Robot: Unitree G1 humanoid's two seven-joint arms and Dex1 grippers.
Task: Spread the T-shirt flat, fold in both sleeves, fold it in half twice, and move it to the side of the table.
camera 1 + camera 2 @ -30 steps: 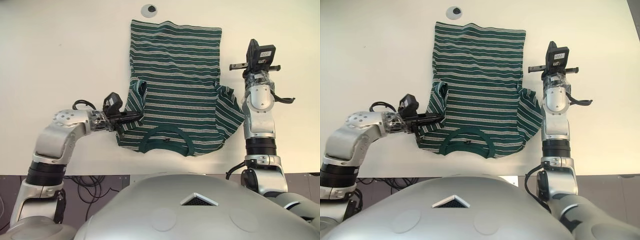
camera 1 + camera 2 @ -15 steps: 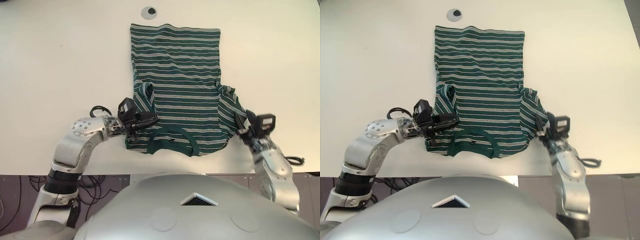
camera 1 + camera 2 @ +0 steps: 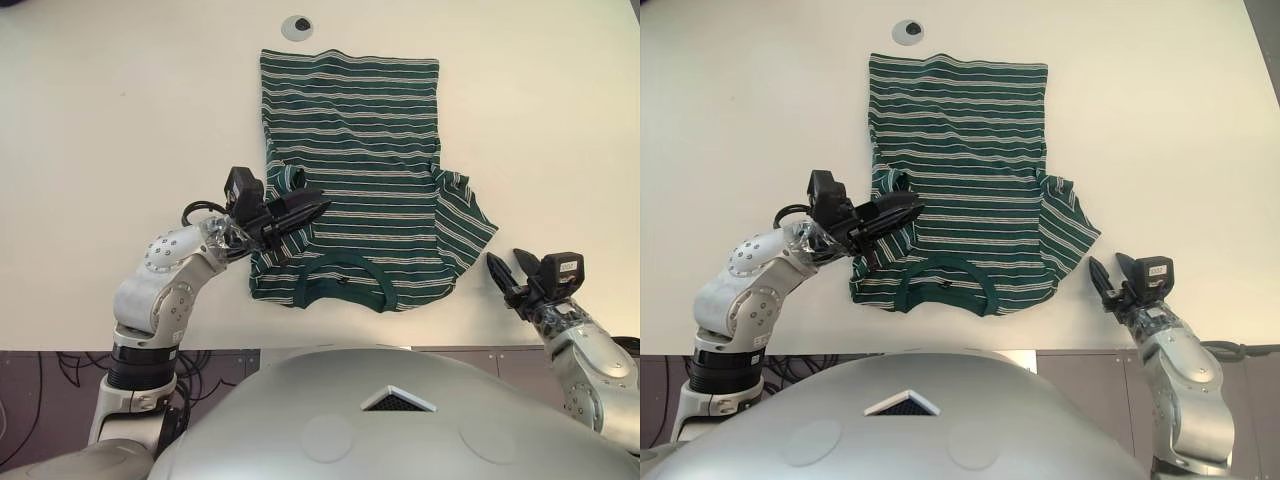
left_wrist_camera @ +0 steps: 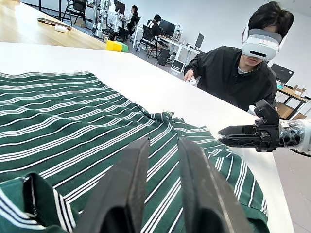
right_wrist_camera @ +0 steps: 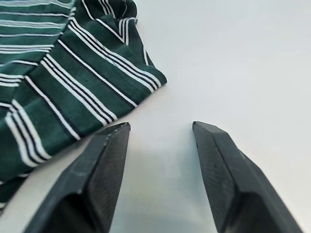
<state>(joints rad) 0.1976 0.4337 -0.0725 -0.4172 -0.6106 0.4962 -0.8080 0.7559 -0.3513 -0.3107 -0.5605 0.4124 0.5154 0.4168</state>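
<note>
A dark green T-shirt [image 3: 350, 150] with white stripes lies on the white table [image 3: 130, 130], collar toward me and hem at the far end. Its left sleeve [image 3: 285, 185] is bunched in over the body. The right sleeve [image 3: 465, 215] sticks out to the side. My left gripper [image 3: 318, 204] hovers just above the shirt's left side, near that bunched sleeve; its fingers [image 4: 129, 189] stand a narrow gap apart with nothing between them. My right gripper [image 3: 504, 268] is open low over bare table, just right of the right sleeve's tip [image 5: 146, 77] and apart from it.
A small grey round disc [image 3: 298, 24] sits on the table just beyond the shirt's hem. The table's front edge [image 3: 200, 348] runs close below the collar and both grippers. Bare table stretches wide to the left and right of the shirt.
My right arm has swung down from beside the shirt's right edge to the front of the table by the right sleeve. My left gripper moved in from the shirt's left edge and rose over it.
</note>
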